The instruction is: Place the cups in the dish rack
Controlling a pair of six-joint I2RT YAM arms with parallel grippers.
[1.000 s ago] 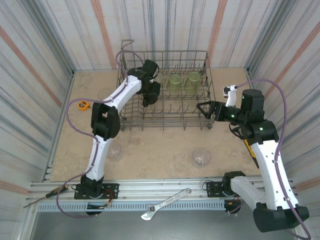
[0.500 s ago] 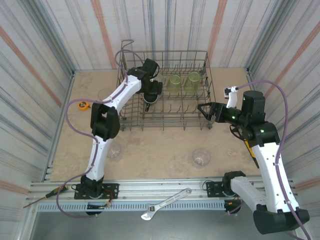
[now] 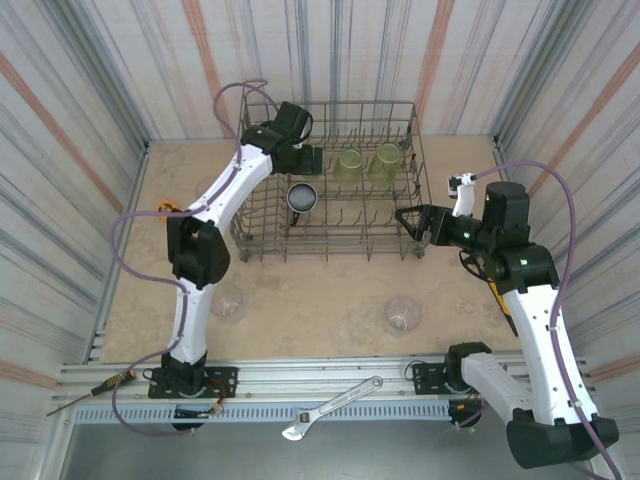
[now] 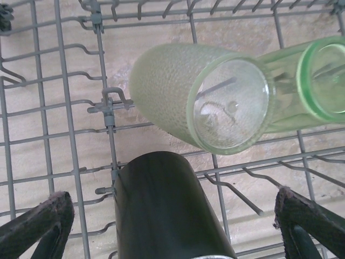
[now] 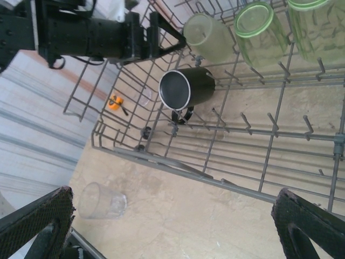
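The grey wire dish rack (image 3: 262, 238) stands at the back of the table. A black cup (image 3: 302, 197) stands upright in the rack's left part, mouth up. My left gripper (image 3: 304, 160) hovers open just behind it. In the left wrist view the black cup (image 4: 161, 205) sits between the spread fingers (image 4: 38, 226) without touching them. Yellow-green cups (image 3: 349, 165) (image 3: 387, 160) rest among the tines. My right gripper (image 3: 408, 222) is open and empty at the rack's right end. Clear cups (image 3: 228, 298) (image 3: 403, 314) stand on the table in front.
An orange tape measure (image 3: 165, 209) lies left of the rack. A wrench (image 3: 332, 408) and a screwdriver (image 3: 95, 390) rest on the near rail. Corrugated walls enclose the table. In the right wrist view a clear cup (image 5: 102, 200) lies below the rack's rim (image 5: 178, 167).
My left gripper has let go of the black cup and moved straight up. The cup stays standing in the rack. The right arm has not moved.
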